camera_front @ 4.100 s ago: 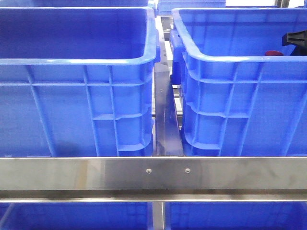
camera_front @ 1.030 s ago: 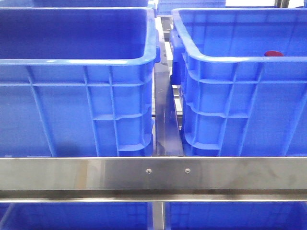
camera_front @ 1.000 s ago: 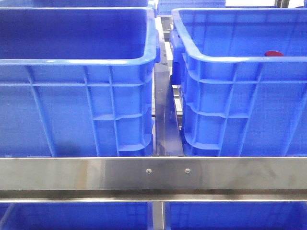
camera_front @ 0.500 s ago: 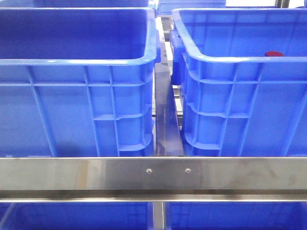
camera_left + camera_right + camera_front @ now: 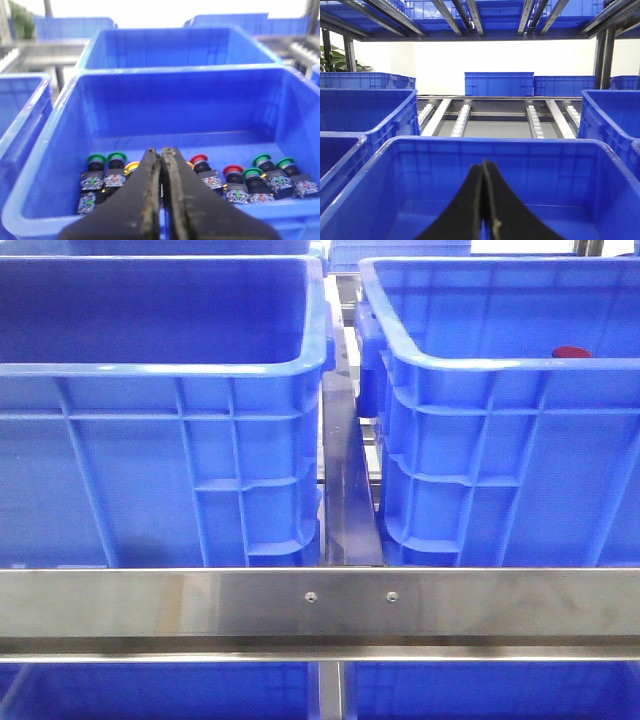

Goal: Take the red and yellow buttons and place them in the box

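Note:
A small red button (image 5: 570, 352) shows just over the near rim of the right-hand blue box (image 5: 470, 363) in the front view; neither gripper appears there. In the left wrist view my left gripper (image 5: 162, 150) is shut and empty above a blue crate (image 5: 175, 100). A row of buttons lies on that crate's floor: red buttons (image 5: 198, 159) (image 5: 233, 170), a yellow button (image 5: 132, 167) partly behind the fingers, and several green ones (image 5: 96, 160). My right gripper (image 5: 484, 162) is shut and empty over a blue crate (image 5: 520, 165) whose visible floor is bare.
A second blue crate (image 5: 150, 368) stands left of the box, with a narrow gap and a metal rail (image 5: 345, 490) between them. A steel bar (image 5: 320, 605) crosses in front. More blue crates (image 5: 498, 84), roller tracks (image 5: 460, 120) and overhead shelving lie beyond.
About four seconds ago a black gripper hung at the right edge above the red button; it has left the front view. Nothing has moved over the last second.

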Robot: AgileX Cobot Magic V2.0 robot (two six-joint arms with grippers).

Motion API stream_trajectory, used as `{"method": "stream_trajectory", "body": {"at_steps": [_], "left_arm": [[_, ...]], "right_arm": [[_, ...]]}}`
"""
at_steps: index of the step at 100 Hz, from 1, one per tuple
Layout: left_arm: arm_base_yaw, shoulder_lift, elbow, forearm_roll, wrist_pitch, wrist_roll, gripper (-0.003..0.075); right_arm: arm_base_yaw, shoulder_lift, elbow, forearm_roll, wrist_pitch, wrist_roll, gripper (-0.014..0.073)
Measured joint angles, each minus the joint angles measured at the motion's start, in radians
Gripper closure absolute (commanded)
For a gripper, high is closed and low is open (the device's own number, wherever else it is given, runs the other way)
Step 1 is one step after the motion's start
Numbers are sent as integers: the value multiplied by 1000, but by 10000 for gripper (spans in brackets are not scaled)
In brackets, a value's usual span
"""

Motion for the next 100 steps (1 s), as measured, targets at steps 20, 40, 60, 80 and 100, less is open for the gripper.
{"method": "stream_trajectory", "body": {"at_steps": [20, 40, 60, 80, 100], "left_arm": [[30, -135, 190, 0, -79, 7, 739], [76, -242, 308, 0, -84, 8, 739], [101, -271, 341, -17, -159, 9, 739], [108, -271, 341, -48, -207, 15, 739], [109, -271, 341, -95, -209, 86, 739]], "right_arm": [[0, 0, 0, 0, 0, 0, 662], [0, 0, 0, 0, 2, 0, 662], [0, 0, 0, -2, 2, 0, 662], [0, 0, 0, -2, 2, 0, 662], [0, 0, 0, -2, 2, 0, 662]]}}
